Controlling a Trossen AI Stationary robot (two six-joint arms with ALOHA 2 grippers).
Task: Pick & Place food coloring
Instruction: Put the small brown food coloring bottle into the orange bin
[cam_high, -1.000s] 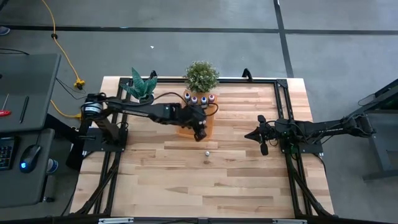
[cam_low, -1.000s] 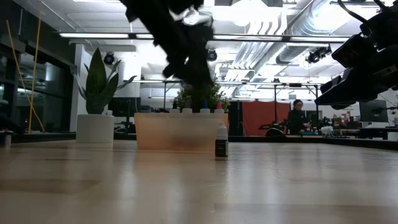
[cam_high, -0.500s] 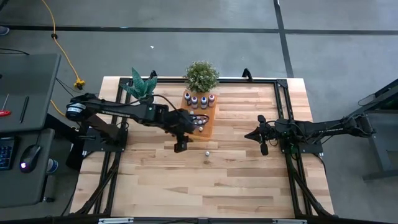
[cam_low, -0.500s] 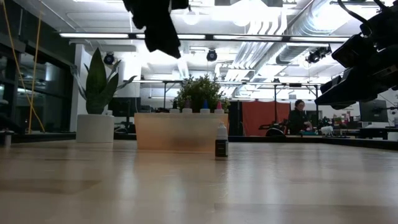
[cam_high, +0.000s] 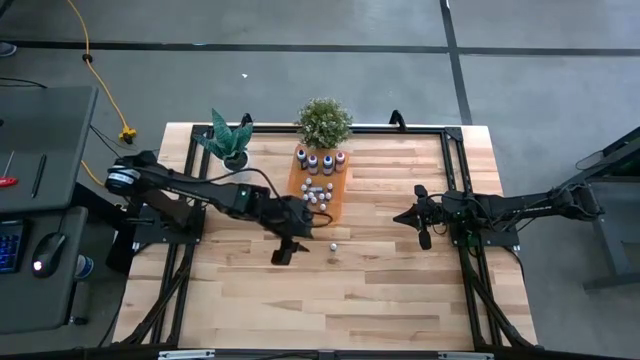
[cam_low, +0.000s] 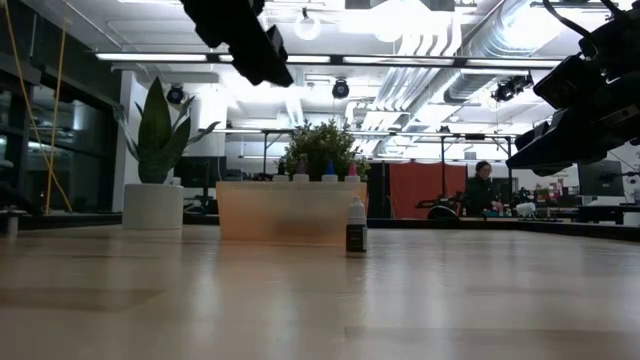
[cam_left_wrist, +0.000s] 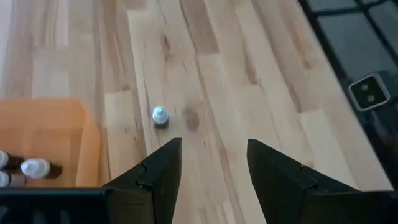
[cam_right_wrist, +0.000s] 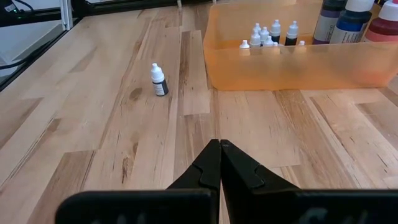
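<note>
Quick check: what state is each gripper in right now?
Left gripper: open, holding nothing, above the table.
Right gripper: closed, holding nothing, waiting.

No readable text, label, brand or number in any view. Lone food coloring bottle (cam_right_wrist: 159, 79) on table (cam_right_wrist: 124, 137): dark body, possibly labelled, too small to read. Bottles in orange tray (cam_right_wrist: 280, 68): no legible print.

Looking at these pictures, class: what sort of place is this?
Probably a robotics lab in an open workshop: two robot arms clamped to a wooden table, exposed ceiling ducts, and a desk with a computer mouse alongside.
</note>
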